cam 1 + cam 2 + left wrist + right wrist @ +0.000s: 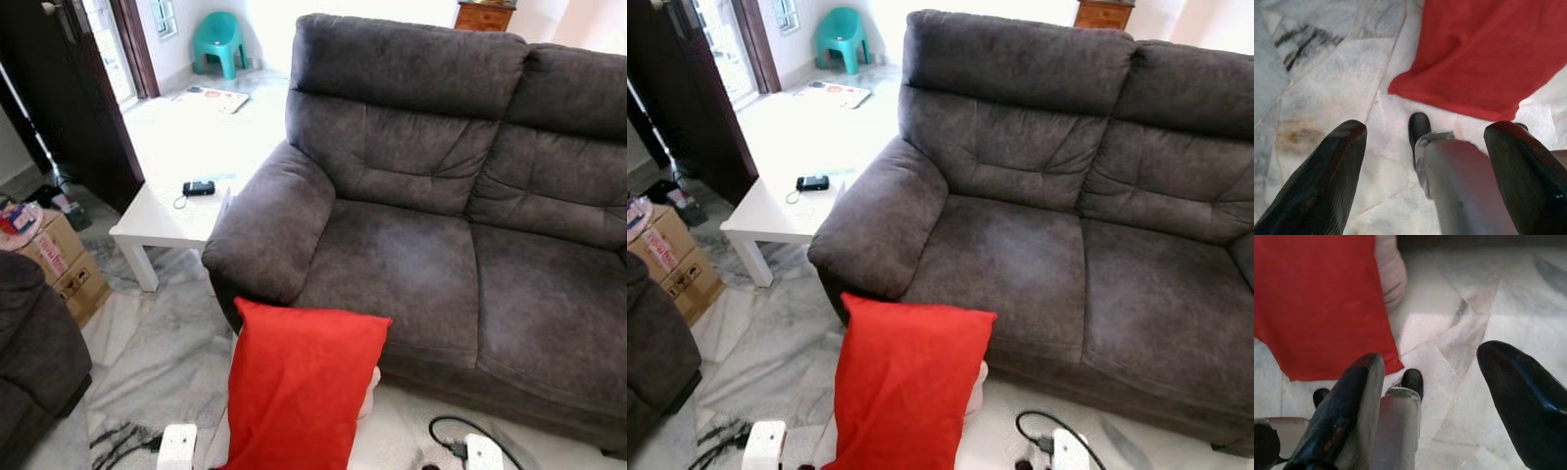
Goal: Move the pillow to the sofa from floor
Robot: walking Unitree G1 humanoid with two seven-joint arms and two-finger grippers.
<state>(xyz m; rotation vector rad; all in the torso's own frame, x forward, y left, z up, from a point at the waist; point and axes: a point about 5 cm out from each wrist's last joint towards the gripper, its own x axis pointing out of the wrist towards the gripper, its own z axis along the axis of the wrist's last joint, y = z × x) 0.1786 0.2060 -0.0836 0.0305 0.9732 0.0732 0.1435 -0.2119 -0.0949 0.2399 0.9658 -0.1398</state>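
Red pillow (299,387) upright on marble floor (1327,98), leaning against sofa (441,245) front. Left gripper (1425,161) released, just short of pillow's lower edge. Right gripper (1444,396) released, beside pillow's corner. Cardboard box (61,262) print unreadable.

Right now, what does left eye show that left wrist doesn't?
Left eye: the grey sofa, white side table, cardboard box, teal chair, and the red pillow leaning upright against the sofa front. Left wrist: the left gripper, fingers open over marble floor, and the robot's leg. Both: pillow and floor.
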